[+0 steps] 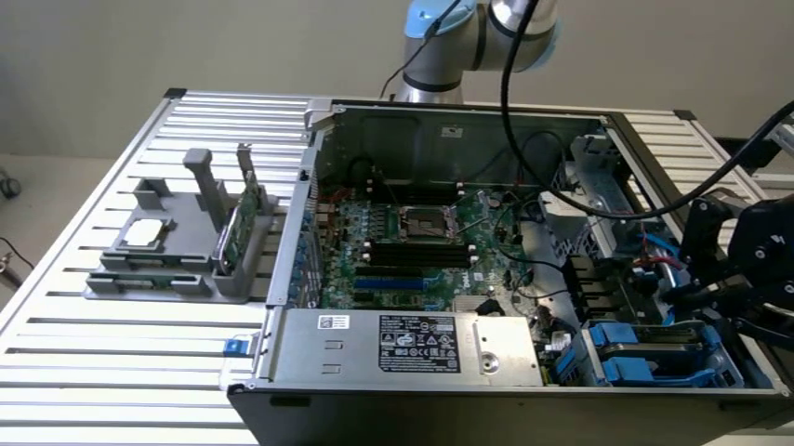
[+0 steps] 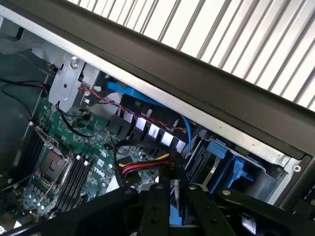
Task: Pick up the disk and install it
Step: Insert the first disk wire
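Cable [image 2: 175, 210] in hand [image 2: 175, 191] over blue drive bay [image 2: 241, 169]

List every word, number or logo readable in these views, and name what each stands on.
None can be read.
Printed label on the silver power supply: print and symbols too small to read.
White sticker on the same power supply: too small to read.
Motherboard markings: blurred.
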### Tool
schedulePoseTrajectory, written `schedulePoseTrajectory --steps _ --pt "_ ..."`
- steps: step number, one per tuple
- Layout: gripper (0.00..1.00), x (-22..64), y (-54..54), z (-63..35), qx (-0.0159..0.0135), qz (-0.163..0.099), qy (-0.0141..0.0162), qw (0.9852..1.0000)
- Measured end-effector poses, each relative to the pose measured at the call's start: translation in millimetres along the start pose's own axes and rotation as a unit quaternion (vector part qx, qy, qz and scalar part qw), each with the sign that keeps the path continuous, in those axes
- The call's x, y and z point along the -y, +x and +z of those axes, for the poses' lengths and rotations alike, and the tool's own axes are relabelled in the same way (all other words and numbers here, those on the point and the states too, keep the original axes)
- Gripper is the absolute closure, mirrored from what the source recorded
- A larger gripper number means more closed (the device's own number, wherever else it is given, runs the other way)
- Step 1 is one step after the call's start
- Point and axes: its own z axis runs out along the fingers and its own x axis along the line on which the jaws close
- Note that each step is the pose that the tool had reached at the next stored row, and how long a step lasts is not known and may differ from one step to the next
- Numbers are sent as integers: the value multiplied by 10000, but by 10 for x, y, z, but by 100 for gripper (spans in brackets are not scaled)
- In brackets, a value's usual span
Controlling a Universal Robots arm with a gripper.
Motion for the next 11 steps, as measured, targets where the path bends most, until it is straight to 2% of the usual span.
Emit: schedulePoseTrajectory --steps 2,4,7,8,9,11 --pt "83 5 2 1 -7 11 6 10000" --pt "83 8 4 1 -17 31 24 10000" --pt "83 11 5 0 -26 70 69 9999" --pt "83 11 5 0 -21 85 87 9999" --pt "83 11 6 -1 -2 101 108 9999" --pt "83 11 5 0 78 141 156 9997"
